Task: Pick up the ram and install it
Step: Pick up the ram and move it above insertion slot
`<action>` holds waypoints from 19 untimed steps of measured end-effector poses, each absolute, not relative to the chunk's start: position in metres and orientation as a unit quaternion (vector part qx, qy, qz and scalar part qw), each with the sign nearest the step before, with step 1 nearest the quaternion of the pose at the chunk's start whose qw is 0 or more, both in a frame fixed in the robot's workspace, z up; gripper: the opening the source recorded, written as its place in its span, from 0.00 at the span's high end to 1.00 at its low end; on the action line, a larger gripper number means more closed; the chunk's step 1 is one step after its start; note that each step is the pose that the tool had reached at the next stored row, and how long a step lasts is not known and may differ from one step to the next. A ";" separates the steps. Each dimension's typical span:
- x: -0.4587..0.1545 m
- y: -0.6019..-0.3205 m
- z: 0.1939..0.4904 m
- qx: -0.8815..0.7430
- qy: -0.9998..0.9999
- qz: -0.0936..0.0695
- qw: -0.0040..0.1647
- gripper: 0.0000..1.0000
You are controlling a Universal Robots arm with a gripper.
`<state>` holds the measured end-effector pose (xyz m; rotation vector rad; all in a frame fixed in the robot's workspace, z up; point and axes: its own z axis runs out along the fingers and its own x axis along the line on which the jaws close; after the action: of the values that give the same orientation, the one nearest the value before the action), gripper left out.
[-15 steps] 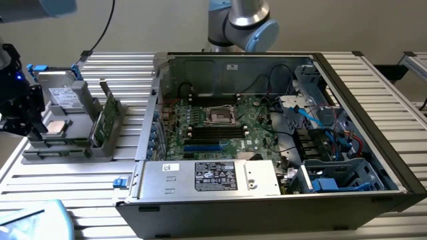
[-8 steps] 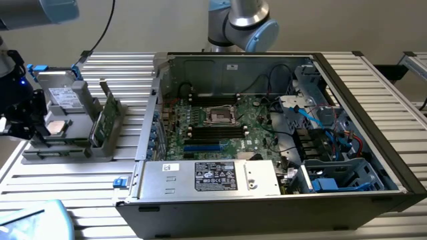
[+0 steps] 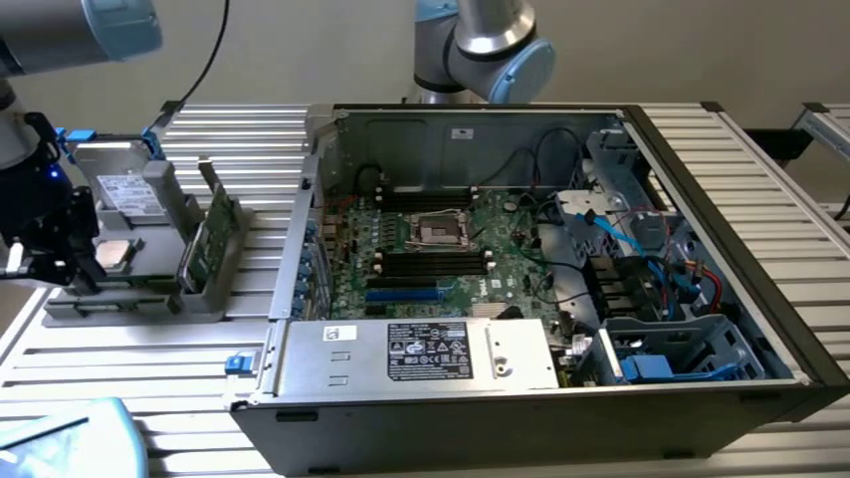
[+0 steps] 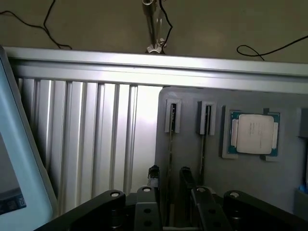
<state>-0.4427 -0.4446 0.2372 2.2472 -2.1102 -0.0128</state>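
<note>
Two rams stand on edge in a grey fixture point(image 3: 126, 299) at the exterior view's left; both rams sit low in their holders. In the wrist view both appear edge-on as thin lines, one ram point(image 4: 170, 144) running in line with the gap between my fingertips point(image 4: 153, 174) and the other ram point(image 4: 204, 149) beside it. My gripper point(image 4: 169, 176) is open and hovers over the fixture, with nothing held. In the exterior view the gripper point(image 3: 67, 261) hangs at the far left, next to the fixture. The motherboard's black memory slots point(image 3: 432, 261) lie inside the open computer case point(image 3: 691, 179).
A square silver processor chip point(image 4: 253, 134) rests in the fixture beside the rams, also visible as the processor chip point(image 3: 117, 254). The silver power supply point(image 3: 425, 351) fills the case's near side. Cables and drive cages point(image 3: 664, 349) crowd its right. A white-framed screen point(image 3: 67, 438) sits near the table's corner.
</note>
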 end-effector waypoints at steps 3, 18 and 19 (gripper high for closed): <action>-0.443 -0.445 0.233 0.732 -0.680 -0.004 0.029 0.69; -0.442 -0.447 0.211 0.746 -0.666 -0.001 0.025 0.69; -0.441 -0.448 0.210 0.746 -0.665 0.000 0.025 0.69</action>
<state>-0.4414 -0.4478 0.2097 2.3086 -2.0565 -0.0015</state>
